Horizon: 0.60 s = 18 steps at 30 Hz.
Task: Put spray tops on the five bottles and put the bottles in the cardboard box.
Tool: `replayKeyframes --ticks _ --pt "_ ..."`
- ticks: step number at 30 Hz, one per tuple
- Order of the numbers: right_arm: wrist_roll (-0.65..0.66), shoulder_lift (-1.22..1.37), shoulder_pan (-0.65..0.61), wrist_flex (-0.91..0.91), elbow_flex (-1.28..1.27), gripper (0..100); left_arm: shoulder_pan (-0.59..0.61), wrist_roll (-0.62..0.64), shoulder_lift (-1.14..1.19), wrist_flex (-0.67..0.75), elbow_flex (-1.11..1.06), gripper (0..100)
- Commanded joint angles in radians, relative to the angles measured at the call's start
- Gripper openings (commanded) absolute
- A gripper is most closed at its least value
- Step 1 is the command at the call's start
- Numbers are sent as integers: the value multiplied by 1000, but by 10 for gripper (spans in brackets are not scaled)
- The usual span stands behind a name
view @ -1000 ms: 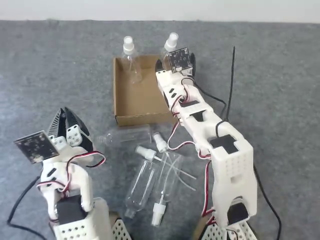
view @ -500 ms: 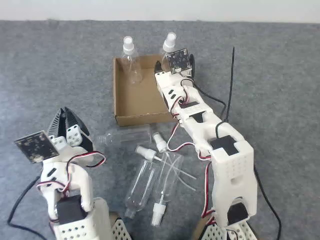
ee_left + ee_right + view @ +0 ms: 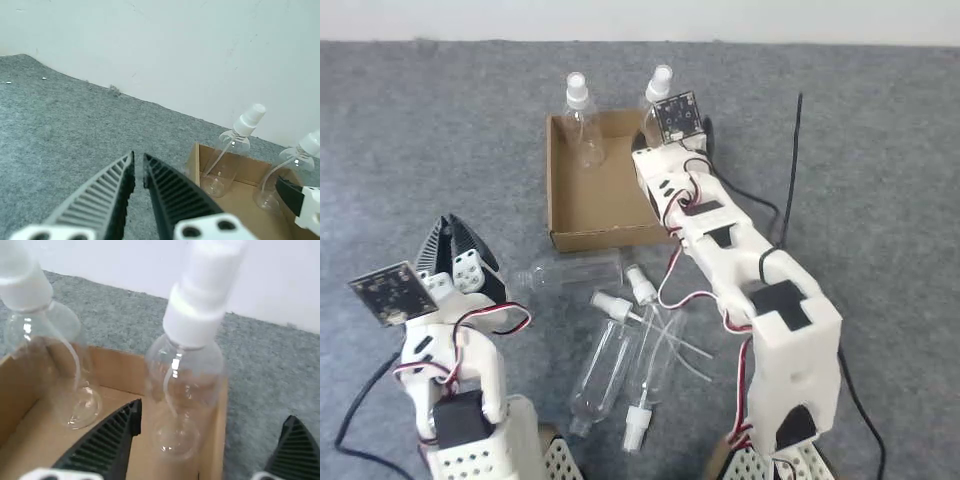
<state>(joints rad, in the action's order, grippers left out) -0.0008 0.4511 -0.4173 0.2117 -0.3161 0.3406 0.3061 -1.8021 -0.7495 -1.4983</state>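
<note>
The cardboard box [image 3: 582,205] lies at the table's far middle. Two clear bottles with white spray tops stand upright along its back wall, one at the left [image 3: 582,125] and one in the right corner [image 3: 657,98]. My right gripper [image 3: 214,417] is open, its fingers either side of the corner bottle [image 3: 184,382] without touching it. My left gripper [image 3: 139,159] is shut and empty, raised over the near left of the table [image 3: 452,245]. Between the arms lie an uncapped bottle [image 3: 570,270], two more bottles [image 3: 600,370] [image 3: 655,335] and three spray tops [image 3: 638,425].
Grey carpet [image 3: 440,140] covers the table. A white wall [image 3: 150,45] stands behind it. Black cables [image 3: 790,160] trail to the right of the right arm. The box floor [image 3: 595,205] in front of the two bottles is bare.
The right arm's near section has swung a little to the right and its wrist has edged slightly nearer at the box corner. The left arm and both boxed bottles have stayed put.
</note>
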Motion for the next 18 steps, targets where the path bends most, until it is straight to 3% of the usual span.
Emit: replayKeyframes --ticks 1,18 --pt "9 -145 -5 -5 -34 381 2 -8 -20 32 10 27" --pt "15 -541 -19 -61 -393 380 5 -11 -20 32 8 27"
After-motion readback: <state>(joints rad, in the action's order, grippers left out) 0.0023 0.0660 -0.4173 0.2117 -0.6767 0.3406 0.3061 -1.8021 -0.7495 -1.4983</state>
